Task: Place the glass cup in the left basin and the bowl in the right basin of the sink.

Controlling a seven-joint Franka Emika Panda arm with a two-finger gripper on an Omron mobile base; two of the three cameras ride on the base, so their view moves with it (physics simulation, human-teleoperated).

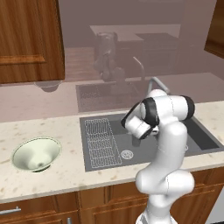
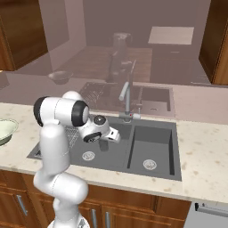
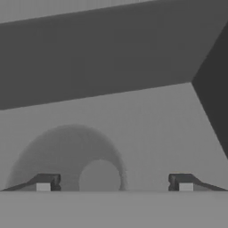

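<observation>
The glass cup [image 3: 73, 156] is a grey translucent tumbler on the floor of the left basin [image 3: 147, 129], seen from above. It sits just below my gripper [image 3: 113, 183] and left of centre between the fingers. The jaws stand wide apart, so the gripper is open and grips nothing. In the left base view the gripper [image 1: 136, 141] hangs low inside the left basin [image 1: 114, 127], right of its wire rack [image 1: 100, 142]. The pale cream-green bowl [image 1: 36, 154] rests on the counter left of the sink [image 1: 89, 168]; its edge [image 2: 5, 129] also shows. The right basin [image 2: 151, 149] holds nothing.
A curved metal faucet [image 2: 127, 100] rises behind the divider between the basins. Round drains [image 2: 88, 156] [image 2: 150, 164] sit in both basin floors. Wooden wall cabinets [image 1: 26, 39] hang above the counter [image 1: 52, 181]. My own arm [image 1: 168, 131] leans over the sink's front edge.
</observation>
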